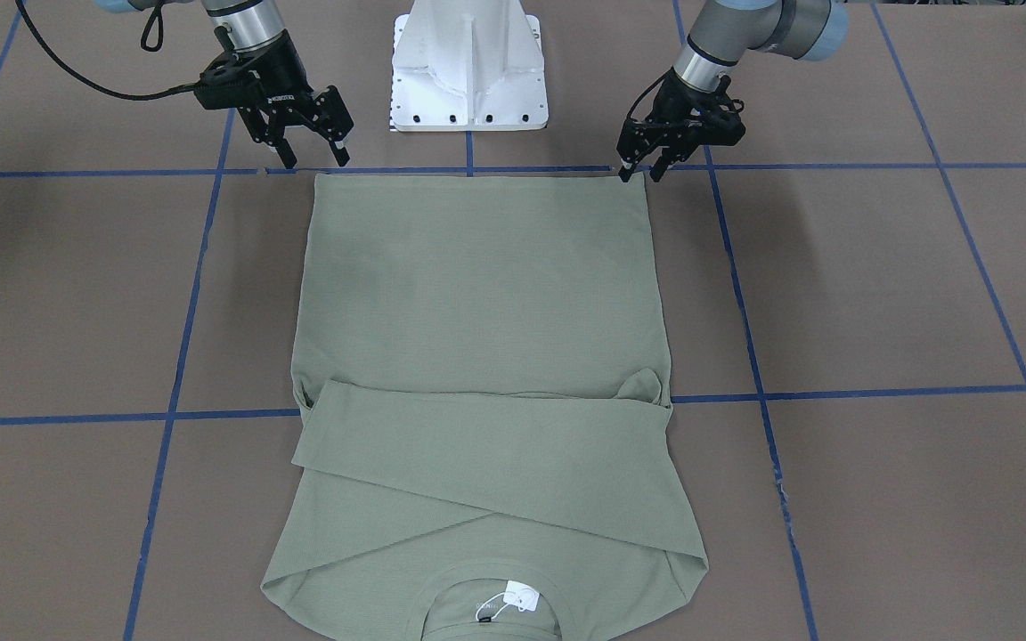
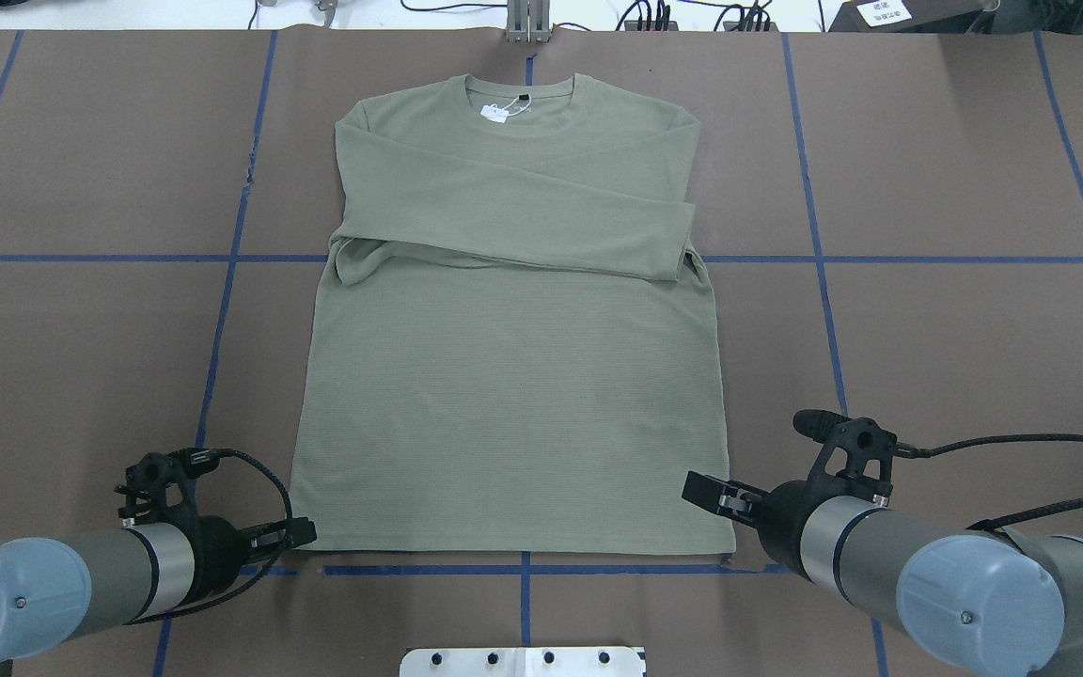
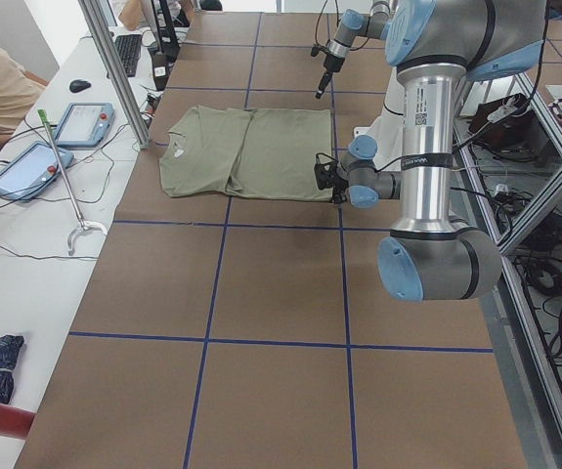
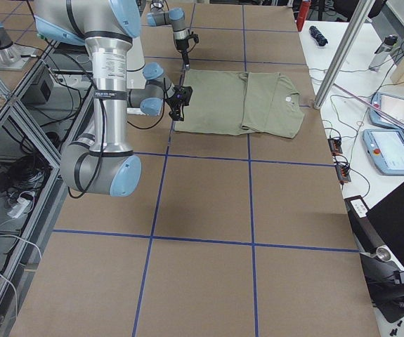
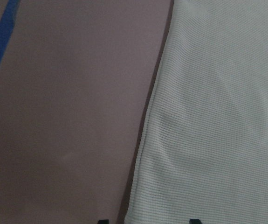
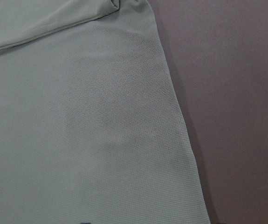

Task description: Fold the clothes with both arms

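Shirt [image 1: 477, 285]: sage-green, spread flat on the brown table [image 1: 878, 285], with its hem toward the white base [image 1: 468, 80] and its collar at the far side, a white tag [image 1: 520, 595] showing inside.
Sleeves [image 1: 495, 463]: both folded across the chest, one lying over the other.
Left gripper [image 1: 641, 172]: down at the hem corner on its own side. The fingers are narrowly parted and the shirt's edge runs between the tips in the wrist view. Whether they touch the cloth I cannot tell.
Right gripper [image 1: 315, 162]: just beside the other hem corner, over the blue tape line [image 1: 388, 170]. The fingers are spread wide and empty.
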`<action>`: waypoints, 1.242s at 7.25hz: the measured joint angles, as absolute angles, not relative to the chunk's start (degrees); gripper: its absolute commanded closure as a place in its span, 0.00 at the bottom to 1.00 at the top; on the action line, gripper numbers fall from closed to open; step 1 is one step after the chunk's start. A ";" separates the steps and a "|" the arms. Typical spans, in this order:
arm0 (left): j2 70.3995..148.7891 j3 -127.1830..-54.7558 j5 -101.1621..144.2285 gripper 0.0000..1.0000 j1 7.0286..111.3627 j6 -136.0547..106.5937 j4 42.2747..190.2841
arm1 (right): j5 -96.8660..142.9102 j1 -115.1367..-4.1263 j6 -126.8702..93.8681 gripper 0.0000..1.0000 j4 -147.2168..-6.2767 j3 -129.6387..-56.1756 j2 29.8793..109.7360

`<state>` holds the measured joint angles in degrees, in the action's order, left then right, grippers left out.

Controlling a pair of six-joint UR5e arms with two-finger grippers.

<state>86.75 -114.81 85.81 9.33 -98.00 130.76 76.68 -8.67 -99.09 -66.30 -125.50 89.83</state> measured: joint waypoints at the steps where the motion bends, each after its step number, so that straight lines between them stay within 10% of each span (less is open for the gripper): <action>1: 86.87 -114.71 85.84 0.40 9.16 -98.00 130.73 | 76.63 -8.64 -99.08 0.08 -66.30 -125.46 89.78; 9: 87.10 -114.05 85.87 0.60 8.70 -97.89 130.69 | 76.64 -8.47 -99.05 0.07 -66.32 -125.34 89.74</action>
<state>87.10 -114.05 85.87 8.70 -97.89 130.69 76.64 -8.47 -99.05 -66.32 -125.34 89.74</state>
